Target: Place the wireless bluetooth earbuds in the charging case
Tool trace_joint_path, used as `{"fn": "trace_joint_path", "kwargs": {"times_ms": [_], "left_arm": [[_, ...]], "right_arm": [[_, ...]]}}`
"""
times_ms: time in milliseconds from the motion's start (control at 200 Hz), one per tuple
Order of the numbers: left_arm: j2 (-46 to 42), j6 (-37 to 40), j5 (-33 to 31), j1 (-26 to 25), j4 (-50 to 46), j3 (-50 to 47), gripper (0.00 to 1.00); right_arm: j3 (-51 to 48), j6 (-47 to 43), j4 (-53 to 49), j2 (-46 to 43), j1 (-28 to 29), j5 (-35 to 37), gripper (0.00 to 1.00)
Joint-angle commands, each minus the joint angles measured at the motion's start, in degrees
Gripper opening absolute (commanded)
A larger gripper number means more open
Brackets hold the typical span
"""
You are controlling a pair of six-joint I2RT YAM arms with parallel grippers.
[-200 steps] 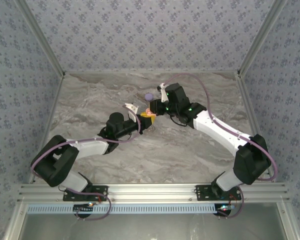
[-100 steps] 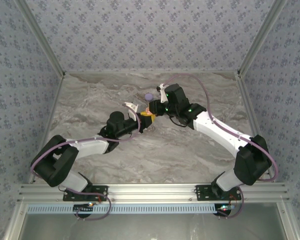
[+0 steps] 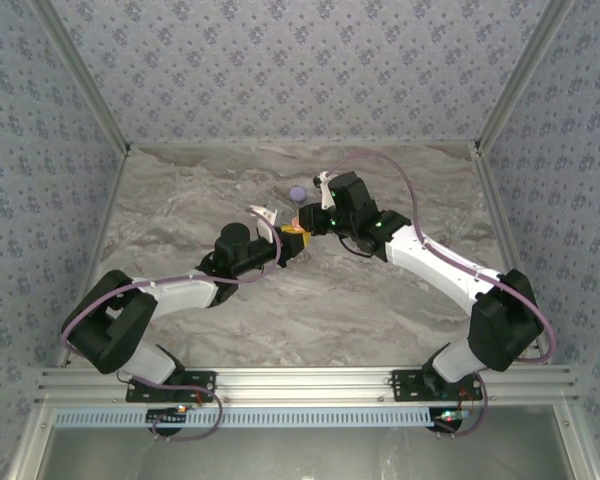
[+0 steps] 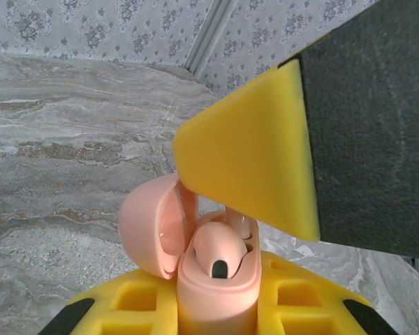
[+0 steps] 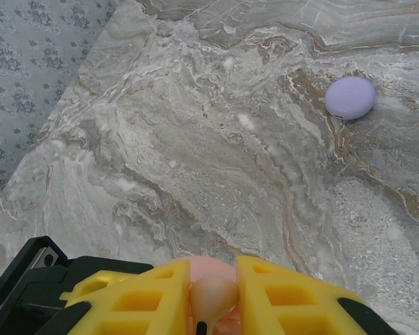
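Observation:
My left gripper point(image 4: 216, 310) is shut on the base of a pale pink charging case point(image 4: 216, 296), held upright with its lid point(image 4: 150, 227) swung open to the left. One pink earbud point(image 4: 220, 252) sits in the case. My right gripper point(image 5: 214, 307) is shut on a second pink earbud point(image 5: 213, 294) directly above the case point(image 5: 206, 264). In the left wrist view its yellow finger point(image 4: 258, 153) hangs over the case, and the earbud's stem point(image 4: 246, 225) reaches down into the free slot. In the top view both grippers meet at mid-table, left point(image 3: 290, 240), right point(image 3: 310, 216).
A closed lavender round case point(image 5: 350, 97) point(image 3: 298, 193) lies on the marble table point(image 5: 216, 139), just beyond the grippers. Patterned walls and metal rails point(image 3: 100, 110) enclose the table on three sides.
The right gripper has shifted slightly over the case with the earbud still in it. The left arm has held still.

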Motion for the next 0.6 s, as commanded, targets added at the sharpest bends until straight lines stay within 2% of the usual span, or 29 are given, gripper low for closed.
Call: {"fn": "trace_joint_path", "kwargs": {"times_ms": [0, 345, 595], "left_arm": [[-1.0, -0.2, -2.1, -0.3, 2.2, 2.3, 0.12], [-1.1, 1.7, -2.3, -0.3, 1.1, 2.9, 0.11], [-1.8, 3.7, -1.4, -0.4, 0.1, 2.7, 0.12]], "right_arm": [[-0.4, 0.9, -2.0, -1.4, 0.5, 0.1, 0.24], [0.3, 1.5, -3.9, -1.5, 0.4, 0.1, 0.27], [1.8, 1.5, -5.9, -1.8, 0.3, -0.1, 0.38]]}}
